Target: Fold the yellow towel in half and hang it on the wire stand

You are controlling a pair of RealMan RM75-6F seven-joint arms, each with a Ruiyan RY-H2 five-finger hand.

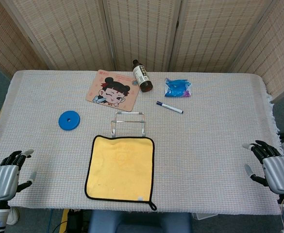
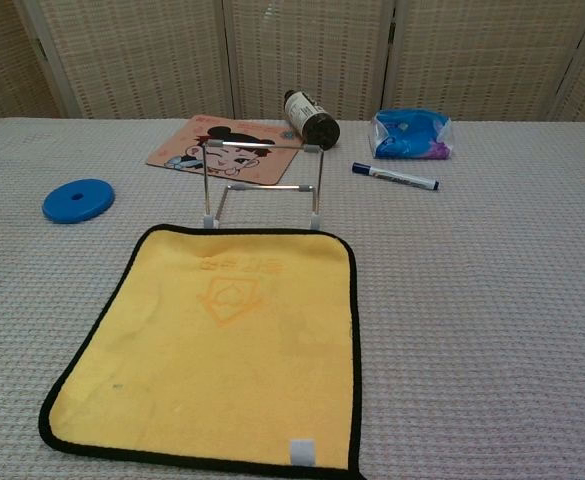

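The yellow towel [image 1: 121, 167] with black edging lies flat and unfolded near the table's front edge; the chest view shows the towel [image 2: 217, 345] spread out too. Right behind its far edge stands the wire stand [image 1: 127, 122], upright and bare; in the chest view the wire stand [image 2: 263, 185] has nothing on its top bar. My left hand [image 1: 7, 174] hovers above the front left corner of the table, fingers apart and holding nothing. My right hand [image 1: 273, 167] is held above the front right edge, also open and empty. Both hands are far from the towel and absent from the chest view.
A blue disc [image 1: 69, 120] lies left of the stand. Behind the stand are a cartoon mat [image 1: 111, 91], a dark bottle [image 1: 142, 75] on its side, a blue bag [image 1: 177, 87] and a marker pen [image 1: 169, 107]. A woven cloth [image 1: 214, 141] covers the table.
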